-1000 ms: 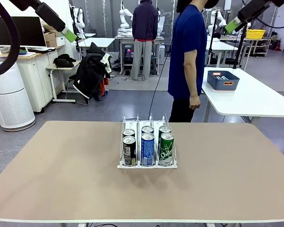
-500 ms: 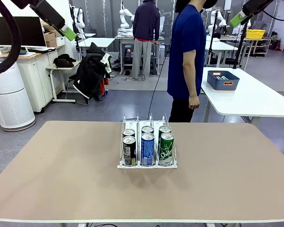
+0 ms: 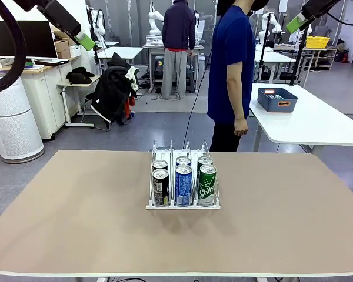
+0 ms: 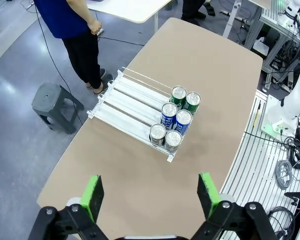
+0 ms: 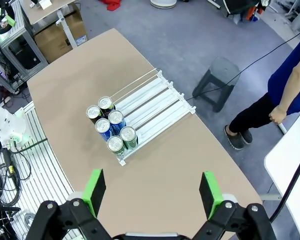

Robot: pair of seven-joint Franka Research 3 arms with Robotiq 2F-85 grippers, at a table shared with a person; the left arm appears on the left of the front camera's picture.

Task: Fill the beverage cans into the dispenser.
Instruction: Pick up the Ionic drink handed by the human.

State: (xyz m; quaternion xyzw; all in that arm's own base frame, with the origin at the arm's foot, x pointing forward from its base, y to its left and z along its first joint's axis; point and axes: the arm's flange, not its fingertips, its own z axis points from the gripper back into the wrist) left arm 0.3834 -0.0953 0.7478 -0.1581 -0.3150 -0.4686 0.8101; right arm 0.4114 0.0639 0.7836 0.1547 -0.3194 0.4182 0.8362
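While white script reads "Chil", green can (image 3: 207, 184) fronts dispenser (image 3: 182, 206) right lane.

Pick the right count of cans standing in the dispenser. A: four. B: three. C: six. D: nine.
C: the left wrist view shows six cans in the dispenser, two in each of its three lanes, bunched at one end.
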